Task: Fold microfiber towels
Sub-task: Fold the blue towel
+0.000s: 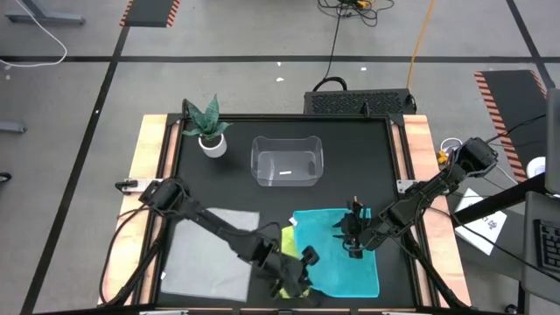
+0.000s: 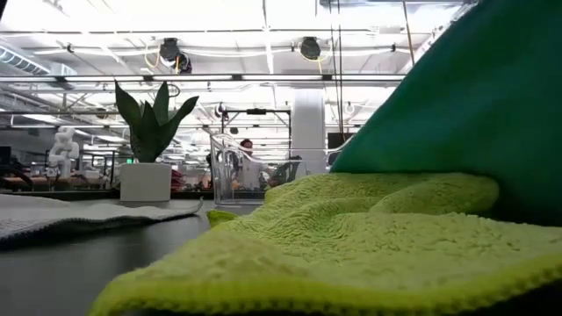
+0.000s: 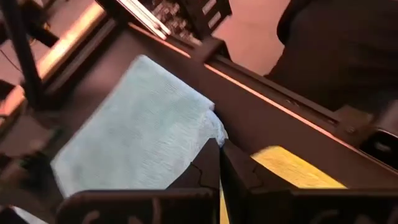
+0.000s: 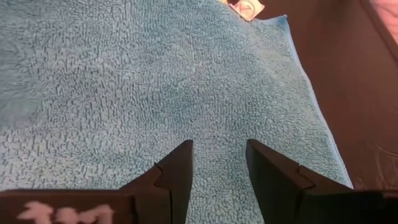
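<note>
Fingers (image 3: 208, 168) of left gripper (image 1: 308, 273) are being held clenched on teal towel (image 1: 337, 249) corner; right gripper (image 1: 353, 242), fingers parted, is being held over teal towel

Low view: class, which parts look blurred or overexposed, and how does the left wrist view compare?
Low view: the yellow-green towel fills the foreground, soft and out of focus; ceiling lights blow out to white. Left wrist view: soft and blurred, with a warm reddish cast around the teal towel.
</note>
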Controlling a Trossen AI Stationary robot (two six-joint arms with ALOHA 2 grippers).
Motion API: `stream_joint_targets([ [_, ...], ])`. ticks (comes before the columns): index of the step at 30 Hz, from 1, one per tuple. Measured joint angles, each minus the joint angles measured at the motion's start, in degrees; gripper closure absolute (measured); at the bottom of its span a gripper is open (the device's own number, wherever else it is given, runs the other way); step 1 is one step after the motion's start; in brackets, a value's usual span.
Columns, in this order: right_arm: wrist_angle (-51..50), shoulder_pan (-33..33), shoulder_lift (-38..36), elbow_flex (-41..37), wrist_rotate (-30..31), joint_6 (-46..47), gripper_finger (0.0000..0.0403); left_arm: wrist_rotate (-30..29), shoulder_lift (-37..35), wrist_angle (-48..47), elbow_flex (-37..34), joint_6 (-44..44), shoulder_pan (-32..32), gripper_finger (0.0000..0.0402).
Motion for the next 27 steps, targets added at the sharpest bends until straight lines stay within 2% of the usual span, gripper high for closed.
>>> stream_joint_targets([
  [10, -0.26, 1.49, 0.0, 0.0, 1.53, -2.73, 0.0264, 12.16, 0.94, 2.27, 2.47, 1.86, 4.96, 0.04],
  [16, -0.21, 1.49, -0.02, -0.01, 1.59, -2.7, 0.0264, 16.27, 3.35, 6.54, 2.5, 2.28, 6.62, 0.0401],
  [22, -0.13, 2.27, -0.04, 0.0, 7.46, -3.58, 0.0264, 20.14, 5.19, 8.64, 3.35, 1.66, 9.47, 0.0401],
  [27, -0.33, 3.06, -0.04, 0.0, 10.52, -3.73, 0.0264, 24.08, 7.58, 7.73, 8.48, 2.85, 10.78, 0.0401],
])
